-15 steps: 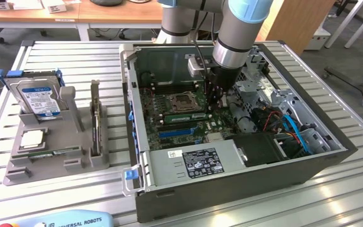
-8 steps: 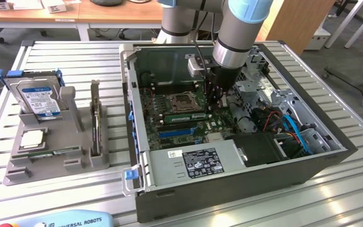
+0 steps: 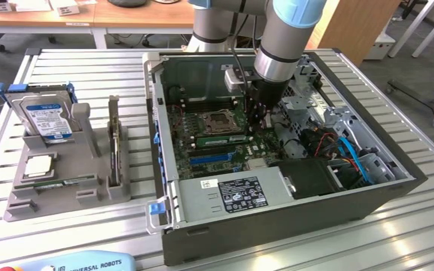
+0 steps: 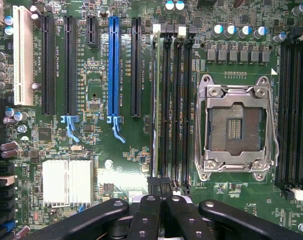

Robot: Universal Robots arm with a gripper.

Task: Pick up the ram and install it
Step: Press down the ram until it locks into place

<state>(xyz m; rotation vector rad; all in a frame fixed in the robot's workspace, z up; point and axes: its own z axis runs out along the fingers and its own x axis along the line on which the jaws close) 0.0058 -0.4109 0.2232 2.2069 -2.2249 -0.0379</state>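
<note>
Grey holder tray (image 3: 21,210) is seen on the slatted metal table (image 3: 89,73) at the exterior view's left, with a hard drive (image 3: 43,116) stood upright in it, a square silver processor chip (image 3: 39,165) laid flat below that, and a dark expansion card (image 3: 114,141) set on edge at its right side. Further right, an open computer case (image 3: 277,226) is shown with its motherboard (image 3: 217,152) exposed. The robot arm (image 3: 285,39) is lowered into the case, and the gripper (image 3: 261,116) is held just above the board, beside the empty processor socket (image 3: 218,120).

From the wrist view, black and blue expansion slots (image 4: 114,65) are seen, then the memory slots, then the open socket (image 4: 236,127). The ram (image 4: 156,105) is seen edge-on, standing in the memory slot nearest the expansion slots. The gripper (image 4: 159,187) is closed, its two black fingers (image 4: 152,185) pressed together at the near end of the ram.
</note>
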